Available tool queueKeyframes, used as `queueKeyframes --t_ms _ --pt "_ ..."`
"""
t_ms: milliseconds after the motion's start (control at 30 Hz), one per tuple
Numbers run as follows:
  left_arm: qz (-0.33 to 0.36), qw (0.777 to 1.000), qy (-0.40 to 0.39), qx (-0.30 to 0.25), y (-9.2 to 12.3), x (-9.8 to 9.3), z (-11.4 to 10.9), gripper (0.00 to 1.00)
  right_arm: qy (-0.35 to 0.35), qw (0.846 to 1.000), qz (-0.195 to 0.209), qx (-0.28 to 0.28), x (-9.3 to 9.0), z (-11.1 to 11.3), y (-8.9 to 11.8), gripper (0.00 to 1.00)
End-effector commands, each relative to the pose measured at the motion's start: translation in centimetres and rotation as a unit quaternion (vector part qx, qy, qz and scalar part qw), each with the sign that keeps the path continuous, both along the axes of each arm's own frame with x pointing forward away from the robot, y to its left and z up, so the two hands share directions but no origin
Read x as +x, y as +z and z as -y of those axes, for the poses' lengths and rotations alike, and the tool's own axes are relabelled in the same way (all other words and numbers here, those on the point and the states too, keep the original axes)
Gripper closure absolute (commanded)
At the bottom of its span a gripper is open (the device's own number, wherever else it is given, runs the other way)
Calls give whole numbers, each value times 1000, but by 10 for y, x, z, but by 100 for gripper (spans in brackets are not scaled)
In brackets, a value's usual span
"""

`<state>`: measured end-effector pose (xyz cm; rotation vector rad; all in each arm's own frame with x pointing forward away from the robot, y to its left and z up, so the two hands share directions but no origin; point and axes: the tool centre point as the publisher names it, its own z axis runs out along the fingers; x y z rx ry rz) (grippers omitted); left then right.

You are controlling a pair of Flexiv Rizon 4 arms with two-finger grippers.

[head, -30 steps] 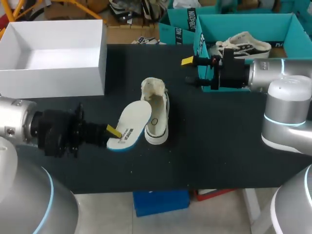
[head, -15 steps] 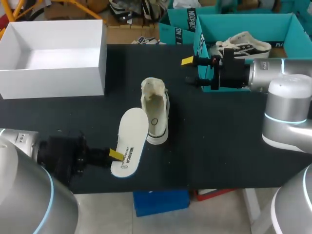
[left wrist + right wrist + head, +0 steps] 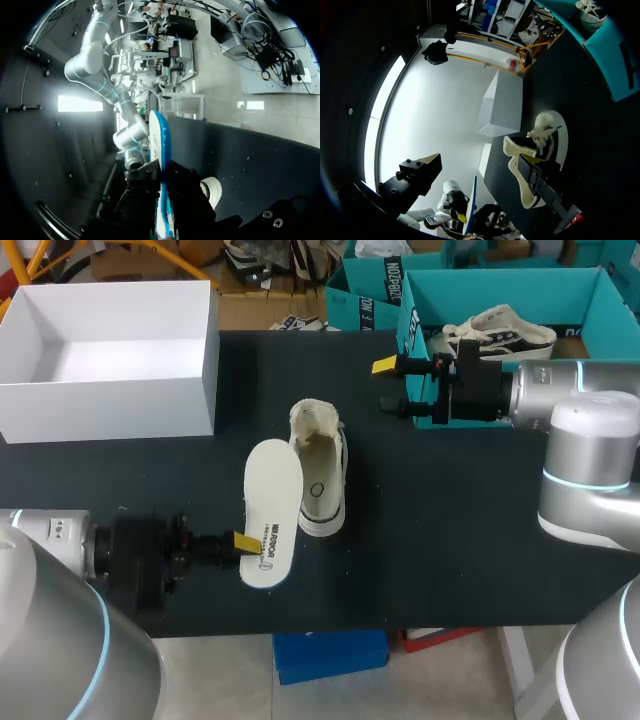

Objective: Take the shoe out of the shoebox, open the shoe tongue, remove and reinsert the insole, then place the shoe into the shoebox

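Note:
A white low-top shoe (image 3: 320, 480) lies on the black table (image 3: 450, 540) with its tongue pulled open. Beside its left side the white insole (image 3: 270, 525), blue underneath, is held at its heel end by my left gripper (image 3: 243, 540), which is shut on it. In the left wrist view the insole (image 3: 161, 160) stands edge-on between the dark fingers, with part of the shoe (image 3: 212, 190) beyond. My right gripper (image 3: 385, 385) hangs open and empty by the teal shoebox (image 3: 415, 340). From the right wrist view the shoe (image 3: 542, 142) lies ahead of that gripper (image 3: 480, 167).
An open white box (image 3: 110, 350) stands at the table's back left. The teal shoebox at the back right holds a second white shoe (image 3: 505, 330). A second teal box (image 3: 365, 295) sits behind it.
My left arm has come down lower over the table with the insole, which has swung off the shoe and now lies alongside it. The right arm has not moved.

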<state>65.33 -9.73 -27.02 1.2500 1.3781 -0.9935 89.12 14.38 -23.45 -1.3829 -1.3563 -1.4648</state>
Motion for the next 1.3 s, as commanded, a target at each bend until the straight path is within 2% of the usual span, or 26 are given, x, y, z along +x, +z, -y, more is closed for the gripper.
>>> queueKeyframes --t_ms 33,200,467,800,967,1300 --pt "21 1000 -2 2 -10 21 10 100 -2 1000 0 0 0 -2 -1 0" --pt "31 1000 1 4 -14 45 14 100 -2 1000 0 0 0 -2 -1 0" --pt "43 999 0 -3 -9 88 28 100 -2 1000 0 0 0 -2 -1 0" --pt "50 999 2 -9 -6 122 44 100 -2 1000 0 0 0 -2 -1 0" --pt "43 999 11 -20 -7 132 49 100 -2 1000 0 0 0 -2 -1 0" --pt "43 999 11 -20 -7 132 49 100 -2 1000 0 0 0 -2 -1 0"
